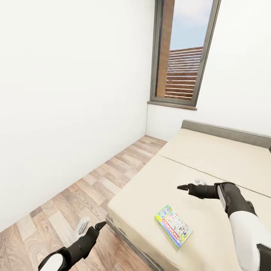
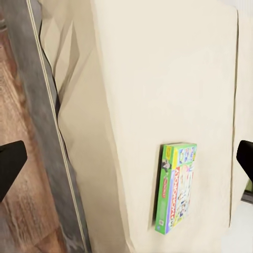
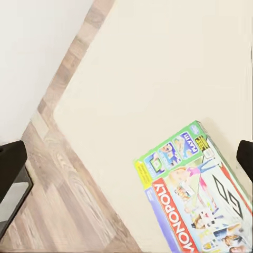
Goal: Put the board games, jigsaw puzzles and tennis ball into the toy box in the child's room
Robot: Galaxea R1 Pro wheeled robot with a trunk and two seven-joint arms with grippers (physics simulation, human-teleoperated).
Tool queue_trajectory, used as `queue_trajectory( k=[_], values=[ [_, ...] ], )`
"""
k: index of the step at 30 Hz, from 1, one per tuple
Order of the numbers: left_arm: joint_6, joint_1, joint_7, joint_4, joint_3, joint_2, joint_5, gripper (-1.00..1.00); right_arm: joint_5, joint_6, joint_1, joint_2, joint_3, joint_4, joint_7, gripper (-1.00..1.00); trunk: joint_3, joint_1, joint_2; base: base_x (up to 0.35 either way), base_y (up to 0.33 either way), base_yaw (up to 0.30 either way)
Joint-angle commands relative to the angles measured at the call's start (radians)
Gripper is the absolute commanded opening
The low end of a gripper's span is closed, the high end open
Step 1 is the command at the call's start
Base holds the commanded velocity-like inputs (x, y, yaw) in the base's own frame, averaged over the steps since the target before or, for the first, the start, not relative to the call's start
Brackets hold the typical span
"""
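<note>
Head view: the left gripper (image 1: pixel 90 225) hangs over the wood floor (image 1: pixel 94 188) just off the bed's (image 1: pixel 210 158) near corner, its fingers spread wide, while the right gripper (image 1: pixel 190 184), also spread, hovers above the mattress beyond a flat-lying board game (image 1: pixel 173 230) near the foot edge. The left wrist view adds the bed's grey frame (image 2: pixel 50 132) and draped sheet beside the board game (image 2: pixel 176 187). The right wrist view makes the lid's "MONOPOLY" lettering on the board game (image 3: pixel 197 197) readable.

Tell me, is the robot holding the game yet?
No. Both grippers are open and empty. The game lies flat on the bed, with the right gripper above the bed and the left gripper over the floor.
</note>
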Motion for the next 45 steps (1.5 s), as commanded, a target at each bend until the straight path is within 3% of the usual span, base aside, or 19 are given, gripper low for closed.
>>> queue_trajectory(
  k=[1, 5, 9, 14, 26, 45],
  values=[
    [0.0, -0.001, 0.007, -0.002, -0.002, 0.001, 0.009, 1.0, 0.01, 0.005, 0.013, 0.001, 0.01, -0.031, 0.019, 1.0, -0.004, 0.004, -0.008, 0.0, 0.0, 0.0],
    [0.0, -0.001, 0.007, -0.001, -0.005, 0.001, 0.009, 1.0, 0.008, 0.05, 0.099, 0.003, 0.053, -0.212, 0.068, 1.0, -0.017, 0.019, -0.036, 0.0, 0.0, 0.0],
    [0.0, -0.001, 0.007, -0.001, -0.006, 0.001, 0.006, 1.0, 0.012, 0.116, 0.13, 0.004, 0.066, -0.278, 0.081, 1.0, -0.029, 0.035, -0.064, 0.0, 0.0, 0.0],
    [0.0, -0.001, 0.007, -0.001, -0.006, 0.001, 0.004, 1.0, 0.016, 0.134, 0.137, 0.004, 0.069, -0.293, 0.081, 1.0, -0.045, 0.054, -0.099, 0.0, 0.0, 0.0],
    [-0.001, -0.001, 0.007, -0.002, -0.006, 0.001, 0.003, 1.0, 0.008, 0.113, 0.081, 0.004, 0.066, -0.101, -0.007, 1.0, -0.083, 0.1, -0.183, 0.0, 0.0, 0.0],
    [-0.003, -0.001, 0.007, -0.003, -0.006, 0.001, 0.003, 1.0, 0.002, 0.075, 0.071, 0.003, 0.066, -0.071, -0.019, 1.0, -0.142, 0.173, -0.316, 0.0, 0.0, 0.0]
  ],
)
